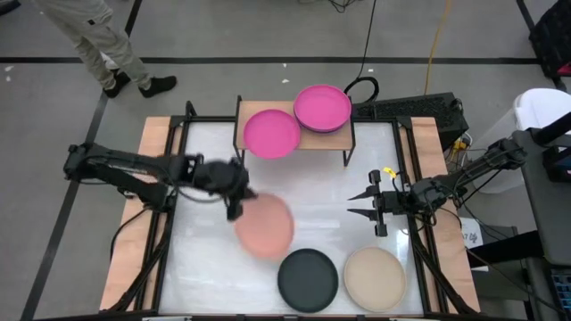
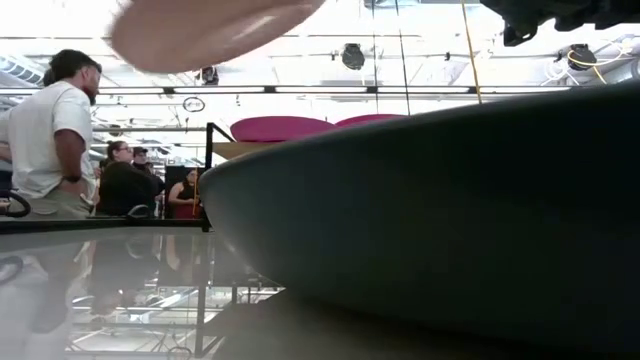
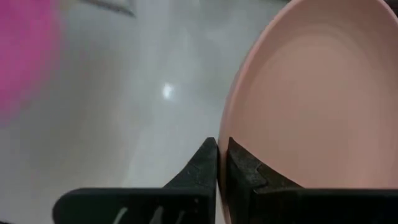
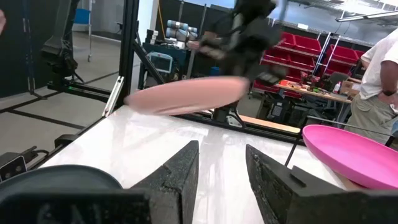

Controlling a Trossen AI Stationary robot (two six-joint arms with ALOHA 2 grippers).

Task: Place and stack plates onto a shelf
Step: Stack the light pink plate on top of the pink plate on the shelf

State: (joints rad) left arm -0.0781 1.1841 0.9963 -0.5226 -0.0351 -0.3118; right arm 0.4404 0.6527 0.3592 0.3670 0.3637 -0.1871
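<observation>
Roughly half done, judging by the layout: two magenta plates (image 1: 272,133) (image 1: 322,108) already up on the light-wood shelf (image 1: 294,147), beyond the left pincer (image 1: 239,198), the farther one apparently sitting atop a darker plate, though too little shows to be sure. Held clear of the desk (image 1: 321,223) by that left pincer: a salmon plate (image 1: 265,225), rim pinched between the two dark fingers (image 3: 205,168), which press together on its edge. Still waiting low on the desk, nearer the front edge than either pincer: a dark grey plate (image 1: 308,279) and, just beside it, a beige plate (image 1: 375,278). Right pincer (image 1: 370,204) hovering with jaws apart and empty, well off to the side of the carried plate, pointed across the desk toward it. Remaining work, by this reckoning: carrying the salmon plate to the shelf, then the grey and beige ones. White, glossy desktop, throwing back ceiling lights; wooden side strips and black frame rails around it. Beyond, a workshop room with red bins and several people standing or seated, one person's legs visible past the far corner.
</observation>
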